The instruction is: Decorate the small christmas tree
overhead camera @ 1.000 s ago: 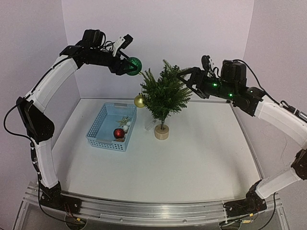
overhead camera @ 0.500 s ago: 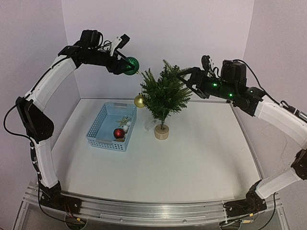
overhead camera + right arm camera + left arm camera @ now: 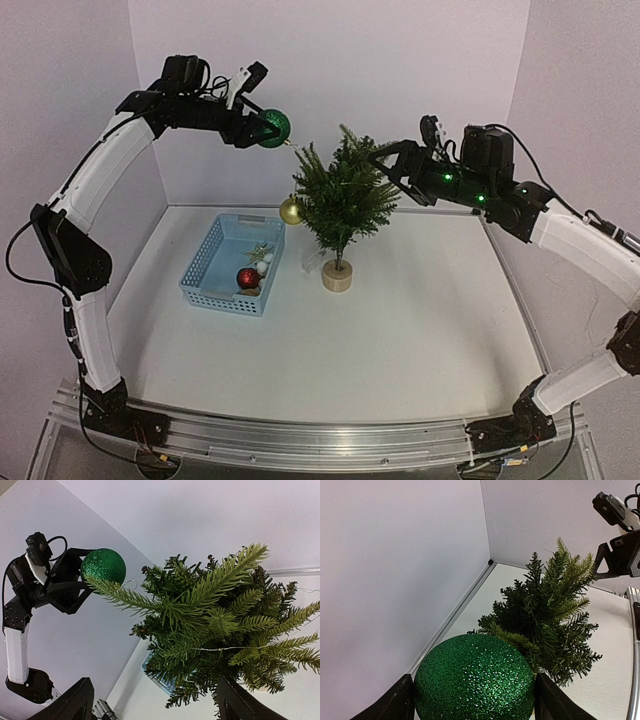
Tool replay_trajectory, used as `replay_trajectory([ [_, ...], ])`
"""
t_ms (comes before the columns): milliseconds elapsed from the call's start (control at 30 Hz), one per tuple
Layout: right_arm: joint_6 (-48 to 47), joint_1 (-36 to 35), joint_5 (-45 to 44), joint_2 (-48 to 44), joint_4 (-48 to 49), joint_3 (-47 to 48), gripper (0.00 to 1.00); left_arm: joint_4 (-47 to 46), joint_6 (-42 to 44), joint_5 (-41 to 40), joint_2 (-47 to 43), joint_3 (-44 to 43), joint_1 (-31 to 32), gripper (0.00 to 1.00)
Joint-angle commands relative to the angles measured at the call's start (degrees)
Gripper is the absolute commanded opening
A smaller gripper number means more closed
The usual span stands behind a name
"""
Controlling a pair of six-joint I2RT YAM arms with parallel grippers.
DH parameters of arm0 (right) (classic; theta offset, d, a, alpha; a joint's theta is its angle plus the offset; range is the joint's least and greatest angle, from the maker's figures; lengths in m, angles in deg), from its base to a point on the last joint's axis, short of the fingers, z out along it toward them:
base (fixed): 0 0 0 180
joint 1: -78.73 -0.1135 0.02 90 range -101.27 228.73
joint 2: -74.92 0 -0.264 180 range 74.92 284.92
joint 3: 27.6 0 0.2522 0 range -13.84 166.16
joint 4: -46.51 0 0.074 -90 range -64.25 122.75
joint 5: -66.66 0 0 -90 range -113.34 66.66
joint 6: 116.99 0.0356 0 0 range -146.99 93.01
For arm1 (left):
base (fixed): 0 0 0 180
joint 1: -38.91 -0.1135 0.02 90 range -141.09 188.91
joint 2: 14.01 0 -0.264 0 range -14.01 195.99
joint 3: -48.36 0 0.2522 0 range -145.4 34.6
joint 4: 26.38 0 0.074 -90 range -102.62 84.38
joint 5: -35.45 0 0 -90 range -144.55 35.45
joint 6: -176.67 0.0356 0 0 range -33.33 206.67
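Two-arm manipulator. Left arm (image 3: 95,190) and right arm (image 3: 590,255): long links in smooth white shells, with black joints, elbows and wrist housings. Thin black cables (image 3: 8,260) loop outside the elbows and over the wrists. Green lights (image 3: 444,178) glow on the right wrist. Each wrist bears a small black-and-white camera module (image 3: 243,80). Left gripper (image 3: 270,128) and right gripper (image 3: 385,165): matt black, with fingers (image 3: 395,705) shaped as open triangular frames. Black bases (image 3: 120,405) are bolted to a ribbed silver rail (image 3: 300,435).
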Motion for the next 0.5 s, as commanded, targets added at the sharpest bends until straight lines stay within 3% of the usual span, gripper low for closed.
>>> replay_trajectory([
  [0,0.1,0.2,0.5,0.1,1.8,1.5,0.84,-2.4,0.7,-0.5,-1.2,0.1,0.1,0.60],
  [467,0.3,0.2,0.4,0.1,1.8,1.4,0.84,-2.8,1.1,-1.1,-0.7,2.8,-0.8,0.60],
])
